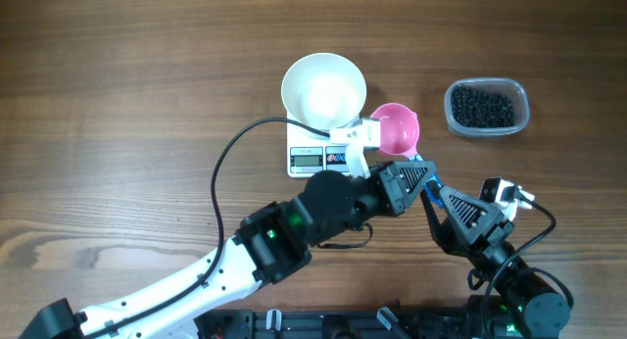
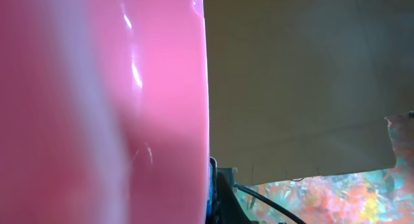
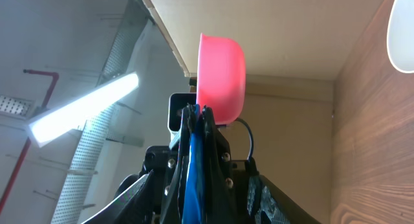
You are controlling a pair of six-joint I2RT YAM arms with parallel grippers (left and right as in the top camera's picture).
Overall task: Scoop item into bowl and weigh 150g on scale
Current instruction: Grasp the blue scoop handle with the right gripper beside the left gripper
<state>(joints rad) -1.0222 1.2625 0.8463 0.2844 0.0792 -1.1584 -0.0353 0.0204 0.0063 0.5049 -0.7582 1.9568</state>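
Pink scoop (image 2: 97,107) fills the left half of my left wrist view. My left gripper (image 1: 416,174) is clamped on it, holding it just right of the bowl (image 1: 323,88) on the scale (image 1: 315,159). Right gripper (image 1: 441,197) sits close by, and I can't tell its finger gap. Over at far right, the black beans (image 1: 482,107) lie in the clear tub (image 1: 487,132).

Wood-grain table (image 1: 118,104). Lit tube light (image 3: 84,107); red pipe (image 3: 19,159) left of it, beige wall (image 3: 291,36) right.
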